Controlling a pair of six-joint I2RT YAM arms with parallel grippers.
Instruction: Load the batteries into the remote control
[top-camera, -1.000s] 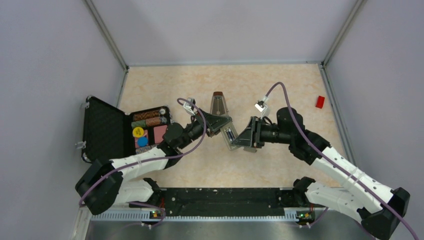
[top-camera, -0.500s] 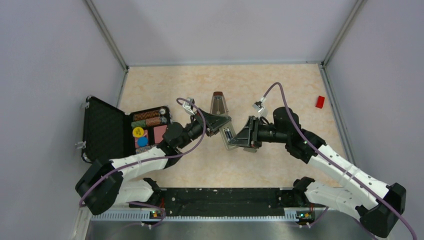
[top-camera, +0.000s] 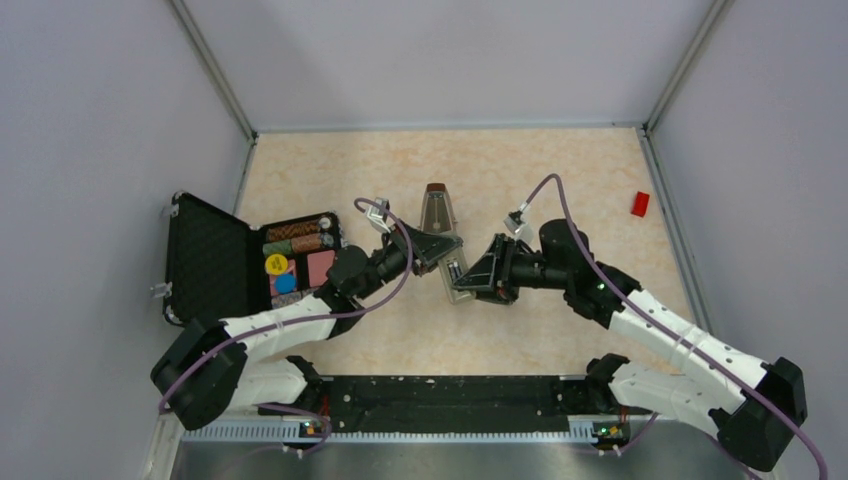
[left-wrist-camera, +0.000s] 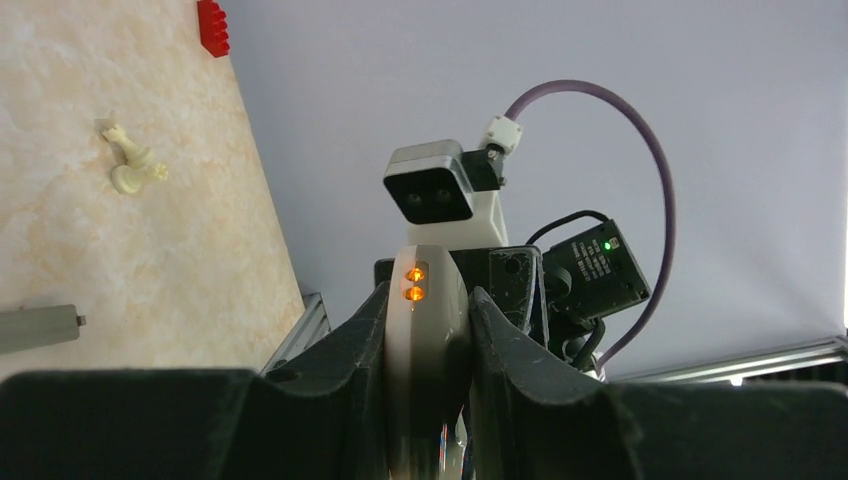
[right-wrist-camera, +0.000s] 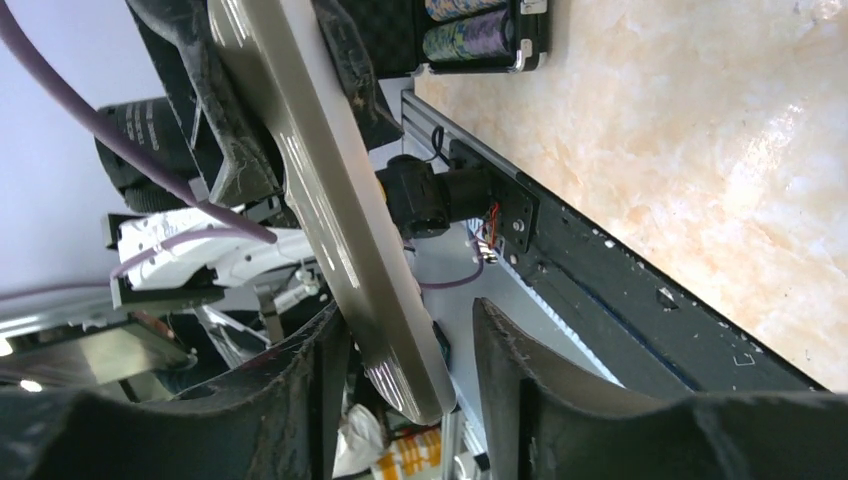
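remote control (top-camera: 458, 276): clenched in left gripper (left-wrist-camera: 428, 335), held above worktop (top-camera: 540, 175) centre; long axis points at right gripper (right-wrist-camera: 412, 325), jaws parted astride its free end.

- The remote control (top-camera: 458, 280) is above the middle of the table (top-camera: 540, 170), between the 2 grippers — left gripper (left-wrist-camera: 428, 300) on its left, right gripper (right-wrist-camera: 405, 330) on its right.
- The metronome (top-camera: 436, 207) stands just behind it.
- The open case (top-camera: 215, 262) lies at the left edge — the small block (top-camera: 640, 204) near the right edge.

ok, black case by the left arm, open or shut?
Open. The black case lies spread flat in the top view, its empty foam-lined half to the left and the chip rolls exposed in the other half.
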